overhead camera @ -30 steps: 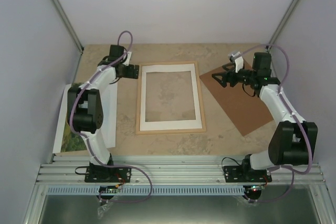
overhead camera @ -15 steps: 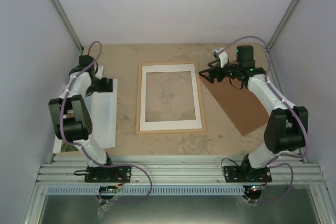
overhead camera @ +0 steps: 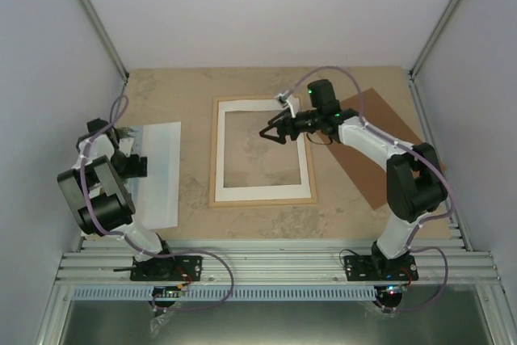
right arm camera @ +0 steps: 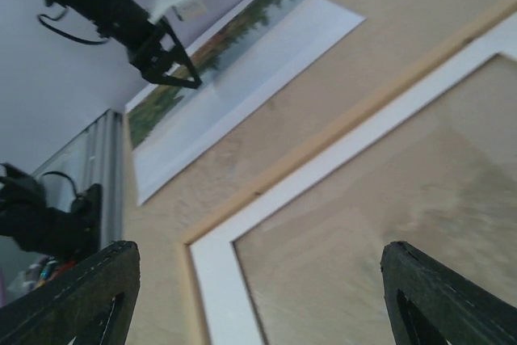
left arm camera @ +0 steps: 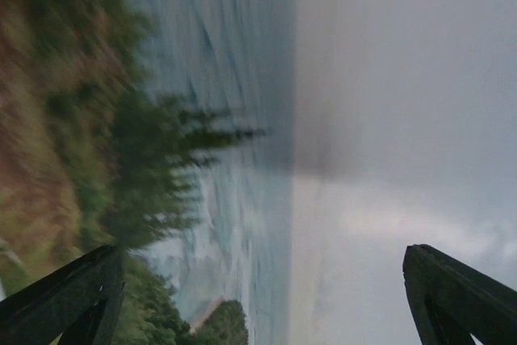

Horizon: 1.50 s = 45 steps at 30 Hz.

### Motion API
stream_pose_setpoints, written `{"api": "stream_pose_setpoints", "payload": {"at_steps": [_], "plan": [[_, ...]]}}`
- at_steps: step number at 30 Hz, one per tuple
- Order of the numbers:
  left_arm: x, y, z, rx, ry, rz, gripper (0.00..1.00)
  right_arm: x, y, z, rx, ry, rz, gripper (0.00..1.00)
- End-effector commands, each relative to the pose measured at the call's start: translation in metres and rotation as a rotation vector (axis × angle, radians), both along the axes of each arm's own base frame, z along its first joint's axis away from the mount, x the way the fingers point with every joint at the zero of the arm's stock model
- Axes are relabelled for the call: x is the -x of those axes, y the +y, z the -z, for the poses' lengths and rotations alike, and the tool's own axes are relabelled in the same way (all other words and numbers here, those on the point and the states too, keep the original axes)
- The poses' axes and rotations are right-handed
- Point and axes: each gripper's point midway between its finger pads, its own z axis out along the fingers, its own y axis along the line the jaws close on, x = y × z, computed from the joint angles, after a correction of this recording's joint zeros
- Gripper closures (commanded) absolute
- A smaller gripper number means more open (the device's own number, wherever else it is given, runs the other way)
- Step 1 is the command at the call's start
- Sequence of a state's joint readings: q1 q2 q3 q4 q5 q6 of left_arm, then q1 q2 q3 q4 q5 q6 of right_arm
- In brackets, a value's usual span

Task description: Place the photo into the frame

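**Left gripper (left arm camera: 262, 252) wide over the photo (overhead camera: 161, 175); right gripper (right arm camera: 258, 256) wide over the frame (overhead camera: 216, 159)**

The left gripper hangs low over the photo with its fingers spread far apart and nothing between them. The print fills the blurred wrist view, shrubs to one side and pale sky to the other. Whether the fingertips touch the paper I cannot tell. The photo lies flat and face up on the table (overhead camera: 186, 94) directly beneath this gripper, well apart from the frame. It probably lies that way so that a finger can reach an edge and lift it.

The right gripper is held above the frame's clear pane, near the far right corner. Its fingers are apart and hold nothing. The frame lies flat below it in the middle of the table, with the white inner border and the pale wood edge showing under the fingers. My guess is that this arm waits there to steady the frame or to receive the photo.

A brown board (overhead camera: 371, 167) lies flat behind the right gripper, under its arm and just beside the frame. It looks set aside so that the frame is free to take the print.

Count: two grippers, one photo, one frame, one board. The photo is not yet in the frame.
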<state>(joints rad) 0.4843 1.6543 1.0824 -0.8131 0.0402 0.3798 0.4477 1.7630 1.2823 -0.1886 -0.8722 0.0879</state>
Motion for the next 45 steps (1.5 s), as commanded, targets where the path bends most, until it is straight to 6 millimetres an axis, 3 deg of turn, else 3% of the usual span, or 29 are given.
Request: {"api": "stream_pose_setpoints", "payload": {"at_steps": [1,7,12,17,20,24,29,32,35,40,45], "plan": [[0.027,-0.006,0.022,-0.002,0.069,0.096,0.05,0.015,0.034,-0.007,-0.057,0.062,-0.06,0.17],[0.05,-0.036,0.06,0.13,0.133,0.097,0.15,0.025,0.073,0.022,0.03,0.205,0.025,0.14],[0.039,-0.086,0.061,0.213,0.108,0.137,0.2,0.044,0.113,0.045,0.046,0.349,0.009,0.16],[0.036,-0.103,0.062,0.186,0.107,0.203,0.21,0.063,0.149,0.066,0.07,0.441,-0.043,0.21],[0.034,-0.103,0.058,0.187,0.091,0.203,0.23,0.073,0.168,0.075,0.072,0.497,-0.047,0.22],[0.022,-0.095,0.035,0.19,0.013,0.183,0.23,0.086,0.197,0.072,0.067,0.517,-0.056,0.22],[0.008,-0.053,0.005,0.177,-0.06,0.087,0.22,0.096,0.222,0.075,0.033,0.606,-0.013,0.27],[0.01,-0.03,0.007,0.137,-0.048,0.05,0.22,0.11,0.24,0.08,0.046,0.609,-0.018,0.28],[0.015,-0.022,0.017,0.107,-0.027,0.029,0.23,0.125,0.252,0.091,0.066,0.653,-0.001,0.31],[0.029,-0.023,0.04,0.106,0.014,-0.012,0.27,0.147,0.262,0.125,0.128,0.758,0.062,0.33],[0.034,-0.026,0.049,0.11,0.019,-0.014,0.32,0.159,0.263,0.152,0.196,0.822,0.135,0.37]]}}
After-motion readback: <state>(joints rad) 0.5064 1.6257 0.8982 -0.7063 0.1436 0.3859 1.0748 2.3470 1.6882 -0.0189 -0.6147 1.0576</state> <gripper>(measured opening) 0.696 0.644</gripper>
